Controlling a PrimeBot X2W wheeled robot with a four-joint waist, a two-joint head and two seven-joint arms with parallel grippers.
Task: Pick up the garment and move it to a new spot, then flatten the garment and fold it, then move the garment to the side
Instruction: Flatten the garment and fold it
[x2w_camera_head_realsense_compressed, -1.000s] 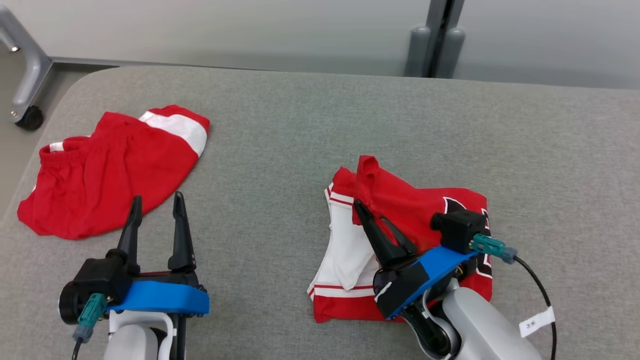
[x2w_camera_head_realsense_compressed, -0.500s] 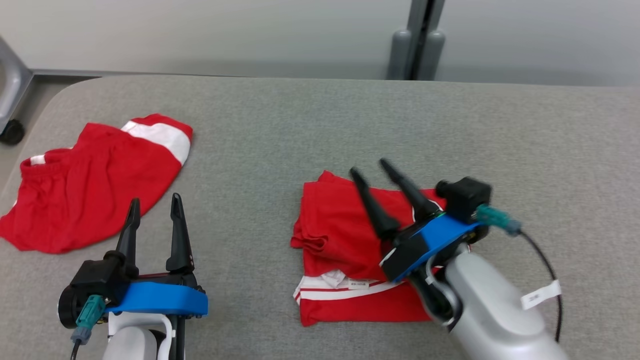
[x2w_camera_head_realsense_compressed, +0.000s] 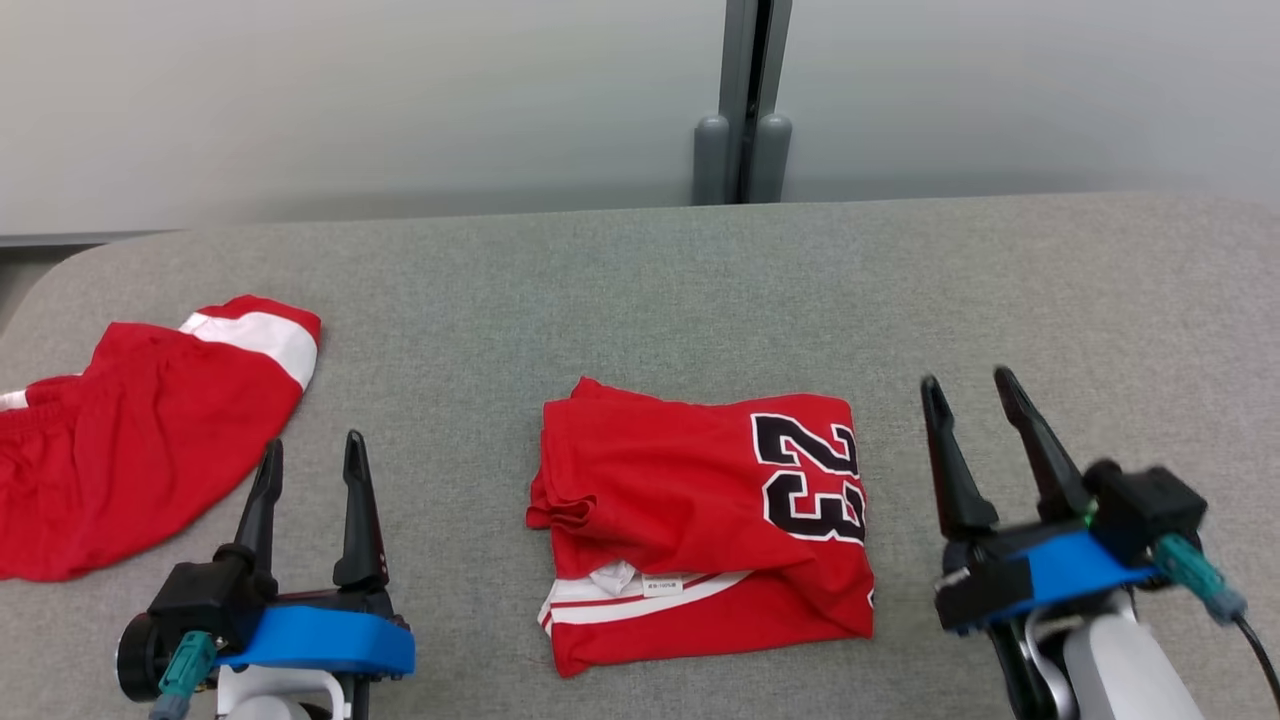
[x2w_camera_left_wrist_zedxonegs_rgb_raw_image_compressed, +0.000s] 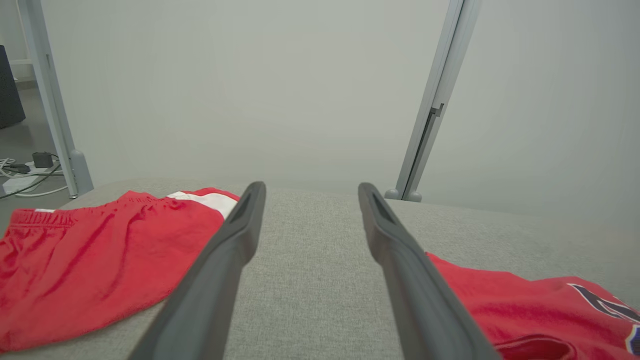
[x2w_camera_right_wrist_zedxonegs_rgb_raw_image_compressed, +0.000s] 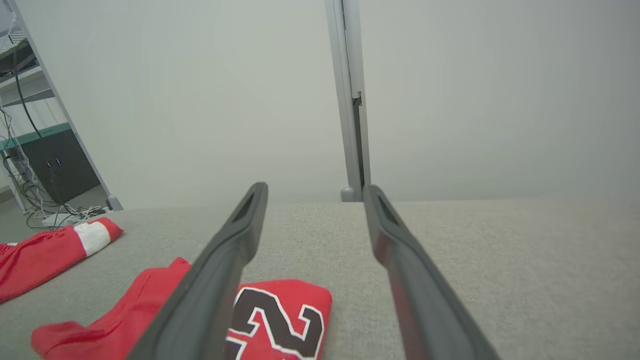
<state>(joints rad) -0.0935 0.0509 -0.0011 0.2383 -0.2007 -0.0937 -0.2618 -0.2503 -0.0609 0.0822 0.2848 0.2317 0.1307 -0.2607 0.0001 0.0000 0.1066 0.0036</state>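
Note:
The garment, a red jersey with a black "23", lies folded in a rough square in the middle of the grey table. White-striped trim and a label peek out at its near edge. My right gripper stands open just right of the jersey, apart from it, with nothing between its fingers. My left gripper stands open to the jersey's left over bare table. In the right wrist view the jersey lies low left of the open gripper. From the left wrist, the open gripper has the jersey at lower right.
A second red garment, shorts with a white band, lies crumpled at the table's left edge; they appear again as shorts and shorts. A grey post stands against the pale wall behind the table.
My right gripper opened, let go of the jersey's flap, and drew back to the right. The flap now lies folded over the jersey. The head camera also shifted. The left gripper stayed put.

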